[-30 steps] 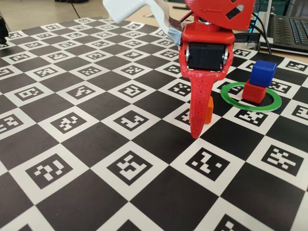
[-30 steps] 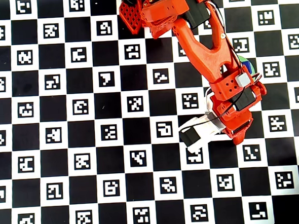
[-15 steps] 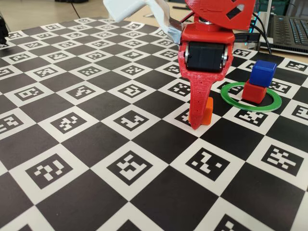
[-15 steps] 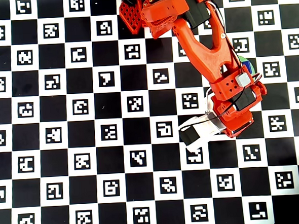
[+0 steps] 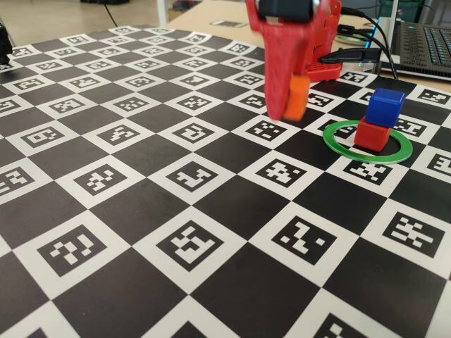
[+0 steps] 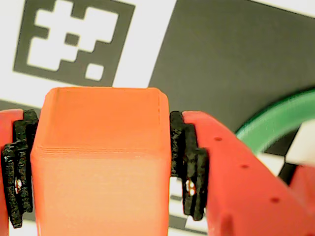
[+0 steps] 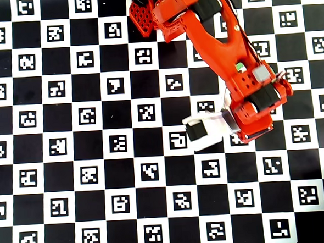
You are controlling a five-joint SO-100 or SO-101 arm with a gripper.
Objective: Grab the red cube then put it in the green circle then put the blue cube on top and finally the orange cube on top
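In the fixed view my red gripper (image 5: 292, 103) hangs above the checkerboard, shut on the orange cube (image 5: 297, 97), which is held off the board to the left of the green circle (image 5: 339, 146). The red cube (image 5: 371, 134) sits inside the circle with the blue cube (image 5: 385, 107) stacked on it, turned slightly. In the wrist view the orange cube (image 6: 101, 157) fills the space between the black pads (image 6: 189, 167), and an arc of the green circle (image 6: 275, 118) shows at the right. In the overhead view the arm (image 7: 230, 62) hides the cubes and the circle.
The checkerboard mat (image 5: 176, 176) with printed markers covers the table. The arm's red base (image 5: 325, 42) stands at the back, with cables (image 5: 366, 44) and a laptop (image 5: 423, 42) behind it at the top right. A white camera mount (image 7: 206, 131) sticks out beside the gripper.
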